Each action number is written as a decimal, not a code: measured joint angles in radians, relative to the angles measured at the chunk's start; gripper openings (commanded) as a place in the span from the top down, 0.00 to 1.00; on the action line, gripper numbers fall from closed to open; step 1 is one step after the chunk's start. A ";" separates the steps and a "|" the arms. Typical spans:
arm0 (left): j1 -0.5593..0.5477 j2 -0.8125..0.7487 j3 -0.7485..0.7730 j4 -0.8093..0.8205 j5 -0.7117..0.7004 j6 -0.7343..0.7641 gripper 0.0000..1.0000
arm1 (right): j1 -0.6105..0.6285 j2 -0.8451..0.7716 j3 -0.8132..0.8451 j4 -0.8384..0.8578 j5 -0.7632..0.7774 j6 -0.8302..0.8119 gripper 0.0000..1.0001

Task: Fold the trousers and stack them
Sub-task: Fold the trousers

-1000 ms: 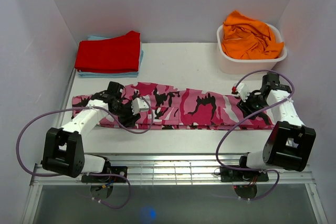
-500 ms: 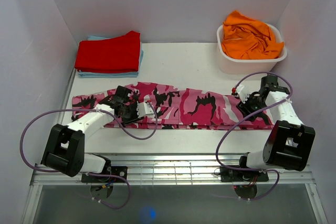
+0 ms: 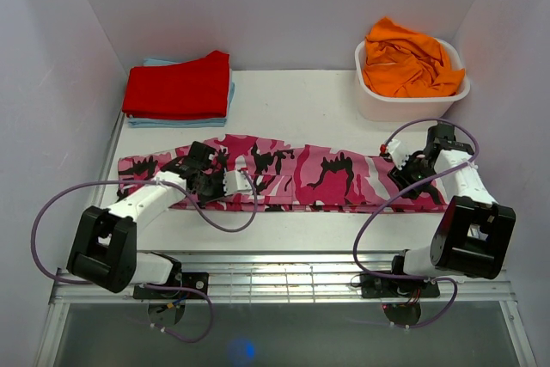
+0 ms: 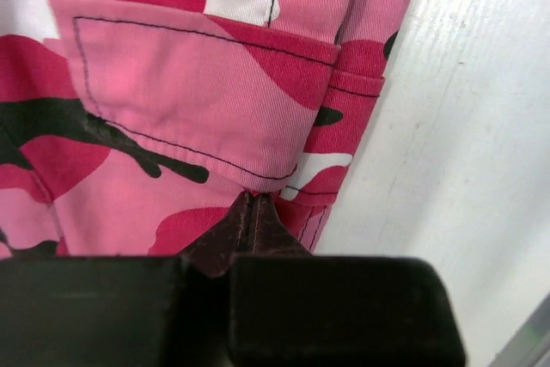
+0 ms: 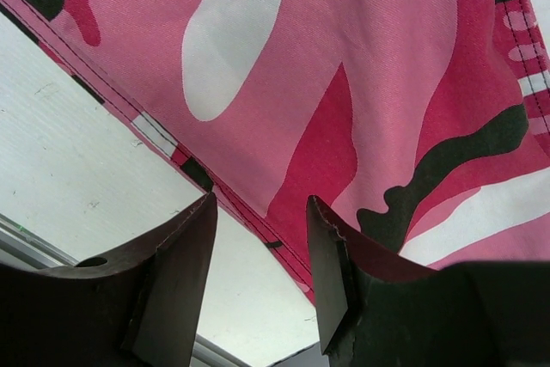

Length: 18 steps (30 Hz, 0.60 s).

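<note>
— Start at the near edge. What is the left hand doing?

— Its two dark fingers are pressed together, tips right at the near hem of the pink, magenta, white and black camouflage fabric trousers, just under a pocket flap. Whether cloth is actually caught between them I cannot tell (the tips hide it). A pinch there would make sense for lifting that edge over in a fold.

— And the right hand?

— Fingers apart, nothing between them, poised over the near seam at the right end, probably to take a matching hold.

— The trousers themselves?

— Laid out flat and long, left to right across the middle of the white worktop, legs together, not yet folded short.

— Farther back?

— Far left, a folded plain red garment lies on a light blue one, likely the stack to join. Far right, a crumpled orange garment sits in a white plastic tub, well apart from the work.
</note>
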 measured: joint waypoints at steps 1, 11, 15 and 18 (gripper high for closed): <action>0.000 -0.006 0.010 -0.018 0.003 -0.001 1.00 | -0.002 0.000 0.000 0.000 0.001 0.000 0.48; 0.000 -0.113 0.062 -0.138 0.028 -0.006 1.00 | -0.011 0.012 0.000 0.007 0.005 0.000 0.52; 0.000 -0.126 0.063 -0.177 0.042 -0.004 1.00 | -0.012 0.012 0.000 0.007 0.009 -0.001 0.52; 0.000 -0.129 0.068 -0.219 0.048 0.006 1.00 | -0.013 0.012 0.000 0.007 0.010 -0.001 0.52</action>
